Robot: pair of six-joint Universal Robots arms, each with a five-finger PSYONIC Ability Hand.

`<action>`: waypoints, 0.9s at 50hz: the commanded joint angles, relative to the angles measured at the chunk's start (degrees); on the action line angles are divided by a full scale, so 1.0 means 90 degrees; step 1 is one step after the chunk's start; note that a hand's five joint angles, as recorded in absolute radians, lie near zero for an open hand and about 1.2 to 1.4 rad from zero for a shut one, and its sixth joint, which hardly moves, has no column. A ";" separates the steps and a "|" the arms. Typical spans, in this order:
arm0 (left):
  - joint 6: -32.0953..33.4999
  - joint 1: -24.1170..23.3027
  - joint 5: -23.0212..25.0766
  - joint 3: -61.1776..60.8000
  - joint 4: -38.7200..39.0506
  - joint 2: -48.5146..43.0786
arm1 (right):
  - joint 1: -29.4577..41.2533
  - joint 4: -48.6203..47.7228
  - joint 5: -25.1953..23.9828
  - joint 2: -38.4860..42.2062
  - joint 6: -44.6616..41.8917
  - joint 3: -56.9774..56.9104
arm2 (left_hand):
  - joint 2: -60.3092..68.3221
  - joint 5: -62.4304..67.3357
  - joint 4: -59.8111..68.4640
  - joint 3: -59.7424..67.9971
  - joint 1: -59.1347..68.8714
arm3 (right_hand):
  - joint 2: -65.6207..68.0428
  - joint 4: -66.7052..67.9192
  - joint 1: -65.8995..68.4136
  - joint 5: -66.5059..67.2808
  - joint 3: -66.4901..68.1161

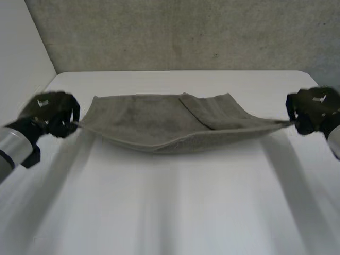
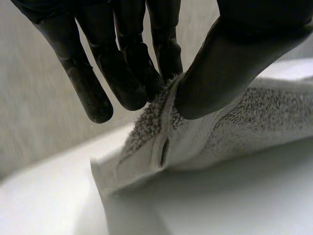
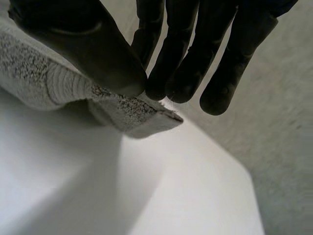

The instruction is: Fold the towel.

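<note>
A grey-green towel (image 1: 170, 125) hangs stretched between my two hands above the white table (image 1: 175, 202), sagging in the middle, with a folded flap at its right part. My left hand (image 1: 56, 114) pinches the towel's left end; in the left wrist view its thumb (image 2: 234, 63) presses the towel corner (image 2: 156, 132) against the fingers (image 2: 127, 73). My right hand (image 1: 313, 109) pinches the right end; in the right wrist view its thumb (image 3: 88, 44) clamps the towel corner (image 3: 137, 115) against the fingers (image 3: 195, 63).
The table's far edge meets a grey wall (image 1: 186, 32). A white wall panel (image 1: 21, 48) stands at the left. Bare tabletop lies in front of the towel.
</note>
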 commanded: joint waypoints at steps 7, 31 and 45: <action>-0.0090 0.0262 0.0567 0.0287 -0.1185 0.2043 | -0.0227 0.2122 -0.0712 -0.1557 0.0209 -0.1008 | 0.0286 0.0708 0.0209 0.0292 0.0700 | 0.0361 0.0343 0.0450 0.0272 0.0340; -0.0080 0.0614 0.1008 0.0503 -0.1344 -0.0514 | 0.0319 0.1598 -0.0780 0.0093 -0.0875 0.0033 | 0.0286 0.0708 0.0209 0.0292 0.0700 | -0.6355 -0.6374 -0.6266 -0.6445 -0.6376; -0.0090 0.0595 0.0998 0.0015 -0.0817 -0.0544 | 0.0310 0.0023 -0.1269 0.0229 -0.1479 0.1696 | 0.0286 0.0708 0.0209 0.0292 0.0700 | -0.6398 -0.6417 -0.6309 -0.6487 -0.6419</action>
